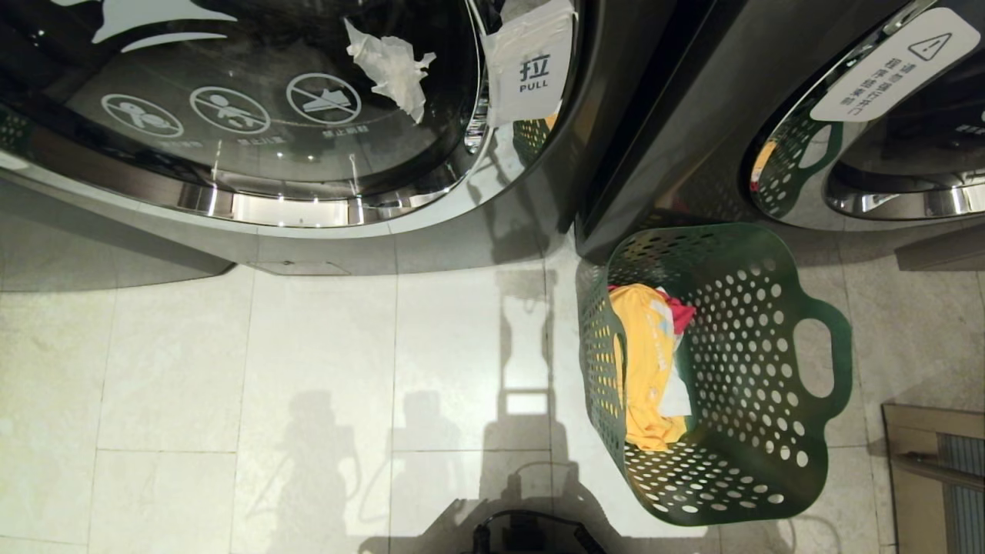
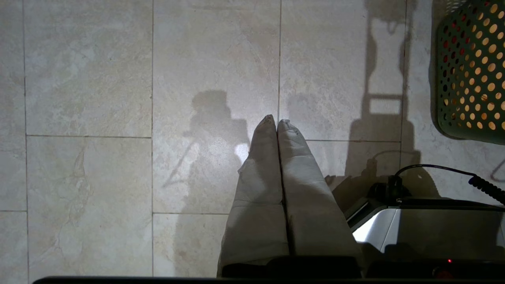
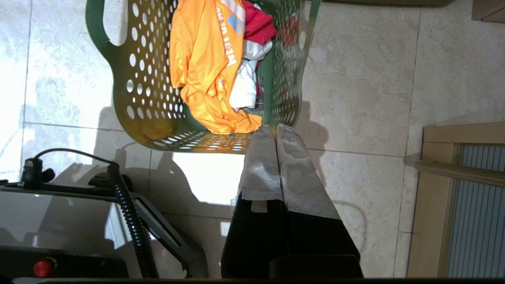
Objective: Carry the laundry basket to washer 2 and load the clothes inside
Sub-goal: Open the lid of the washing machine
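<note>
Leftmost, a front-load washer (image 1: 254,115) fills the upper part of the head view: a chrome-ringed glass door printed with three round prohibition signs, a crumpled white scrap (image 1: 392,65) on the glass, and a white "PULL" tag (image 1: 535,65) at the door's edge. No digit shows on it, so which machine it is cannot be told.

The left end effector (image 2: 276,123) hangs above the pale tiled floor (image 2: 90,79), its two cloth-covered fingers (image 2: 262,157) pressed together with nothing between them, well apart from the laundry basket (image 1: 739,362).

That dark green basket stands on the floor before the gap between this washer and a second washer (image 1: 869,131) to its right, whose door carries a white warning label (image 1: 896,65). It seems to tilt, and its oval handle (image 1: 819,358) faces right. The clothes (image 1: 646,362) lie inside: a yellow-orange garment uppermost, with red (image 3: 258,21) and white (image 3: 244,85) pieces beside it.

The right end effector (image 3: 275,128) hovers just beside the basket's near rim, fingers pressed together and holding nothing. Right of the basket stands a wooden frame (image 1: 935,462).
</note>
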You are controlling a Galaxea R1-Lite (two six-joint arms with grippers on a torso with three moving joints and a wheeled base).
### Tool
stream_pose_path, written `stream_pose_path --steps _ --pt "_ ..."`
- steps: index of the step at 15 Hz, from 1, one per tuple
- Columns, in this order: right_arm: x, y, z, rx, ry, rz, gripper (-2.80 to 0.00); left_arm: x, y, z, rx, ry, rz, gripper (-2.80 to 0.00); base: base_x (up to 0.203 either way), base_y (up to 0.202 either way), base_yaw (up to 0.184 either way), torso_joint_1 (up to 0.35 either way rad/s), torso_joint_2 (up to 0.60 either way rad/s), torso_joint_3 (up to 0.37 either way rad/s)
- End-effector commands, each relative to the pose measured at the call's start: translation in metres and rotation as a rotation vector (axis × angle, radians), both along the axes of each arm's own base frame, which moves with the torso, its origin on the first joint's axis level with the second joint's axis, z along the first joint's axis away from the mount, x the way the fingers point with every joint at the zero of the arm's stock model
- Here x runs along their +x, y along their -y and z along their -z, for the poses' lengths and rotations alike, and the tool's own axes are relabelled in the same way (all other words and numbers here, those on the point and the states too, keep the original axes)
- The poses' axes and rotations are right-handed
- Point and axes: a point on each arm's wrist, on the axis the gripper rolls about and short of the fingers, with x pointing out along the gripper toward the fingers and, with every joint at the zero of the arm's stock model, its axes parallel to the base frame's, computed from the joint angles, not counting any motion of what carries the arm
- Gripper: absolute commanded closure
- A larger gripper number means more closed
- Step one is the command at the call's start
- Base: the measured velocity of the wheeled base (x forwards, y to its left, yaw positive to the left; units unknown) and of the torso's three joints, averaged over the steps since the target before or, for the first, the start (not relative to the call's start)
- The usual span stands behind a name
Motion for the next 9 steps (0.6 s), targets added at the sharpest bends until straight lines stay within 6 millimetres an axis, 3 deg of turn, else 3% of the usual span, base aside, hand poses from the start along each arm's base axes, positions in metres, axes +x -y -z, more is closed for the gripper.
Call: stream_pose_path --steps 1,9 --pt "0.0002 0.0 0.0009 0.0 -0.005 -0.001 0.0 0.0003 0.0 -0.0001 0.0 -0.004 -0.001 0.0 0.0 0.0 0.0 0.0 0.0 0.0" --pt "0.0002 0.0 0.0009 0.001 -0.005 -0.001 0.0 0.0015 0.0 -0.0007 0.0 0.029 -0.001 0.0 0.0 0.0 0.0 0.0 0.0 0.0"
